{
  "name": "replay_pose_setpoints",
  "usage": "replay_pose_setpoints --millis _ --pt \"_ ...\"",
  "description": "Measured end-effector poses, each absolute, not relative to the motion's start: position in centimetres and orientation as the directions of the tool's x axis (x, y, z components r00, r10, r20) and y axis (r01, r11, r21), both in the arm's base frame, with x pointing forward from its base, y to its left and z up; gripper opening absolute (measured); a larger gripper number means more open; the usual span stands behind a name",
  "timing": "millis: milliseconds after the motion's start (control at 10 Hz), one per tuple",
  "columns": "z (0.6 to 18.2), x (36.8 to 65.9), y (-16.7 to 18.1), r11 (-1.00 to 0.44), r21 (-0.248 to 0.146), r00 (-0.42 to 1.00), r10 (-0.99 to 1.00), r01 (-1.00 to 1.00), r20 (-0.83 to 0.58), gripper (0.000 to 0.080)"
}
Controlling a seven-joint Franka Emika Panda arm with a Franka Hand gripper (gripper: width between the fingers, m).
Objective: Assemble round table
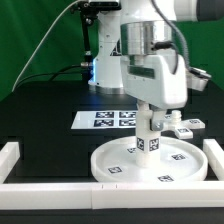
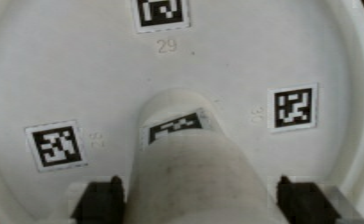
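The round table's white disc (image 1: 118, 163) lies flat on the black table, near the front, with several square tags on its top. The short white leg (image 1: 149, 145) stands upright on the middle of the disc. My gripper (image 1: 149, 128) comes straight down over it and is shut on the leg's upper part. In the wrist view the leg (image 2: 197, 150) runs between the two dark fingers (image 2: 102, 200), which press against its sides. The disc (image 2: 90, 70) fills the view behind it. The hub is hidden under the leg.
The marker board (image 1: 108, 119) lies behind the disc. A small white tagged part (image 1: 186, 126) lies at the exterior view's right, behind the disc. White border rails run along the left (image 1: 9, 157), the front (image 1: 100, 196) and the right (image 1: 216, 152).
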State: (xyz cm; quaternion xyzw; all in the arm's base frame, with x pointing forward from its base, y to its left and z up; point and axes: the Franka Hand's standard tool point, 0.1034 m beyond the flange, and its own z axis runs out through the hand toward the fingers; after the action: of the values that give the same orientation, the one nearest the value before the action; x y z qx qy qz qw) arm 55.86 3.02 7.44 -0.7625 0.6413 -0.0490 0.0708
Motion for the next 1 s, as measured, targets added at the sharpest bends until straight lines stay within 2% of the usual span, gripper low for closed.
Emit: replay_pose_setpoints --millis 200,300,400,500,700,900,1000 --pt "7.5 55.9 2.8 -0.075 -0.171 0.083 -0.996 -0.982 -0.035 0.0412" --pt "7.4 55.9 2.7 -0.091 -0.171 0.097 -0.995 -0.981 -0.030 0.0412" --pt "7.4 55.9 2.7 -0.091 -0.170 0.097 -0.995 -0.981 -0.030 0.0544" --pt "7.4 55.9 2.6 -0.121 -0.173 0.127 -0.992 -0.978 -0.025 0.0616" --pt "8.1 56.2 2.0 -0.307 -0.194 0.313 -0.950 -0.932 0.000 0.0643" --pt "8.4 56.2 1.8 -0.532 -0.196 0.533 -0.844 -0.824 0.053 0.0648" --pt "8.5 56.2 1.8 -0.553 -0.195 0.551 -0.832 -0.810 0.072 0.0649"
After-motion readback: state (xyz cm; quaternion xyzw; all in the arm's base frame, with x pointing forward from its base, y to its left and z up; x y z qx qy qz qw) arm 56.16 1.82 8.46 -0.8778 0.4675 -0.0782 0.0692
